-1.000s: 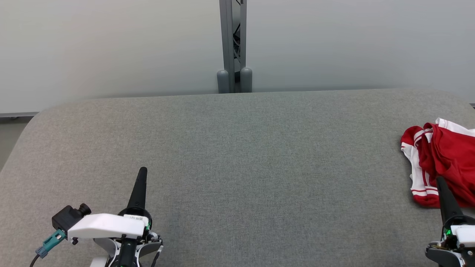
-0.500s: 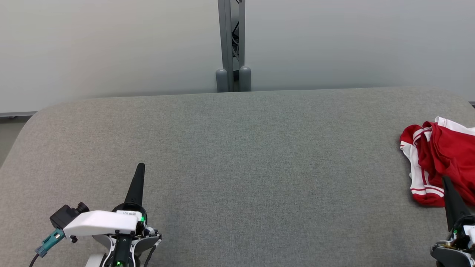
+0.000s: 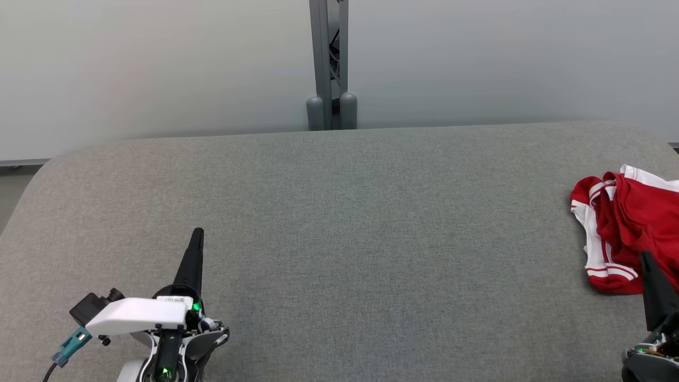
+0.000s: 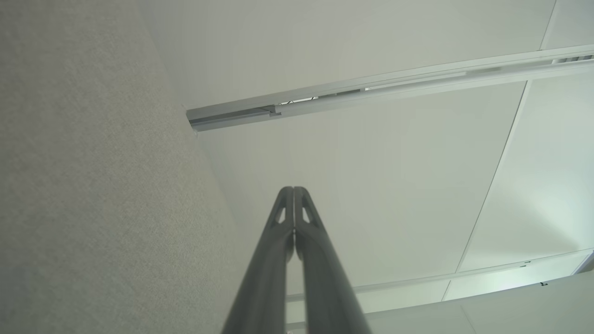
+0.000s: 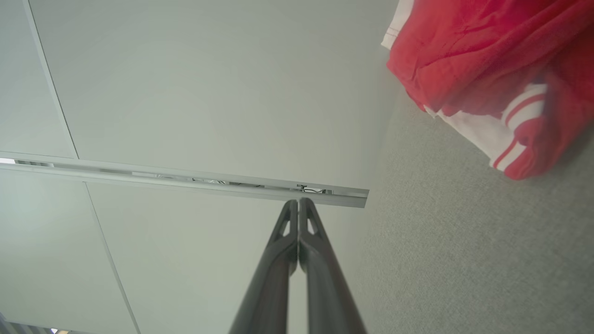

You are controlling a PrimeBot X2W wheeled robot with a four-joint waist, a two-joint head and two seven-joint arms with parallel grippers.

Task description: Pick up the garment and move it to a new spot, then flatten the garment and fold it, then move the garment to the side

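Lying bunched at right edge of counter point(image 3: 339, 239): red-white garment point(image 3: 631, 233), not folded, partly cut off by frame, so extent unclear; right gripper point(image 3: 646, 257) just beside it, fingers pressed together, empty; left gripper point(image 3: 197, 236) likewise closed, parked well apart, leaving middle free.

The left gripper point(image 3: 197, 233) has two long dark grey fingers point(image 4: 269, 278), tapered, each with a small slot near its rounded tip; behind them sits a round black collar point(image 3: 168, 291) with a green light point(image 3: 196, 306); beside that, a white housing point(image 3: 139, 317) with a small printed label point(image 3: 175, 300), a black camera block point(image 3: 90, 307) and a teal plug point(image 3: 69, 347) on a dark cable; the right gripper point(image 3: 646, 257) has matching dark fingers over a black base.
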